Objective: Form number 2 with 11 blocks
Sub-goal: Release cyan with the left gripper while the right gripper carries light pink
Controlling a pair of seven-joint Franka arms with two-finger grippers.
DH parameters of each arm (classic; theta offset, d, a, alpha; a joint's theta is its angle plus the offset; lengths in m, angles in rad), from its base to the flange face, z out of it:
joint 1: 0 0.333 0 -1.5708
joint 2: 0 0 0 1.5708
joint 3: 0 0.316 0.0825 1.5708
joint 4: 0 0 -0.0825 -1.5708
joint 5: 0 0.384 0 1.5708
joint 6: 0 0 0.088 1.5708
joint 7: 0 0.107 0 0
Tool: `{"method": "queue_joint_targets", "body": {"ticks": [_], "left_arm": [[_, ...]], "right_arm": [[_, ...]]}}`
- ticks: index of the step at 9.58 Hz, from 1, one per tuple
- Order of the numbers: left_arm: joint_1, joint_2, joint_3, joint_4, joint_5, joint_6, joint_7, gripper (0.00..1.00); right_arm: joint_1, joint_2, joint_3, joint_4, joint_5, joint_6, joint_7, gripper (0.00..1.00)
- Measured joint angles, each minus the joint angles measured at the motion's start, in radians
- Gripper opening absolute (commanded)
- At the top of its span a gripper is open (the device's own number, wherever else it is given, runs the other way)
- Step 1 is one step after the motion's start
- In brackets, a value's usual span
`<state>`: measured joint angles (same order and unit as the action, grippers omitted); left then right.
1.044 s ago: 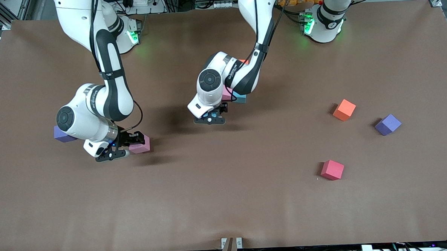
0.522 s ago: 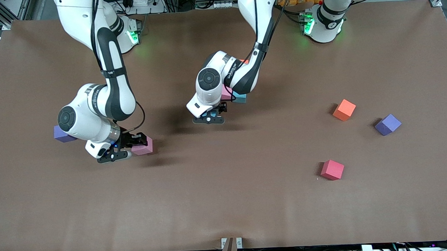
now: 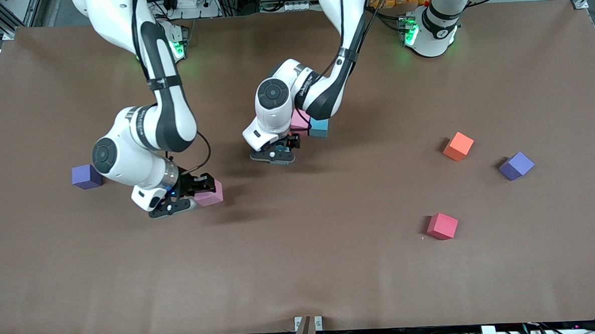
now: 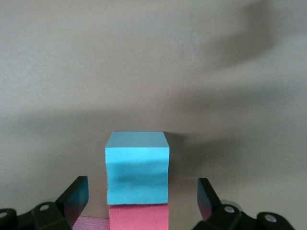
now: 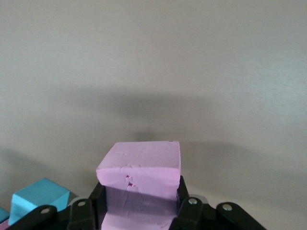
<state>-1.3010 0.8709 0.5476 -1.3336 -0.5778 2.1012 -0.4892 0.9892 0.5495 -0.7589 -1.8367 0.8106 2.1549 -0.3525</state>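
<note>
My right gripper (image 3: 198, 193) is shut on a pink block (image 3: 210, 194), carried well above the bare table; the right wrist view shows that pink block (image 5: 139, 175) clamped between the jaws of the right gripper (image 5: 139, 194). My left gripper (image 3: 277, 151) is open over a cluster of blocks in the table's middle. In the left wrist view a light blue block (image 4: 137, 173) lies between the spread fingers (image 4: 76, 197) without touching them, a red block (image 4: 139, 217) against it. A pink block (image 3: 299, 120) and a light blue block (image 3: 319, 128) show beside the left wrist.
An orange block (image 3: 458, 146) and a red block (image 3: 442, 226) lie loose toward the left arm's end. One purple cube (image 3: 516, 165) sits beside the orange block; another purple cube (image 3: 86, 176) lies toward the right arm's end. The left arm hides part of the cluster.
The right arm has carried the pink block toward the table's middle, uncovering the purple cube. The left gripper has risen slightly and stays open.
</note>
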Motion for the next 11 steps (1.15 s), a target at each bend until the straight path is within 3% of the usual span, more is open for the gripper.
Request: {"method": "queue_joint_targets", "body": {"ticks": [5,11], "left_arm": [[0.039,-0.118,0.065,-0.019,0.092,-0.076,0.04,1.0],[0.319,-0.292,0.059,-0.056,0.205,-0.141,0.058,1.0]], "right_arm": [[0.018,0.0,0.002,0.011,0.0,0.001,-0.014,0.37],[0.175,0.024,0.008,0.087,-0.002,0.006,-0.056,0.37]]}}
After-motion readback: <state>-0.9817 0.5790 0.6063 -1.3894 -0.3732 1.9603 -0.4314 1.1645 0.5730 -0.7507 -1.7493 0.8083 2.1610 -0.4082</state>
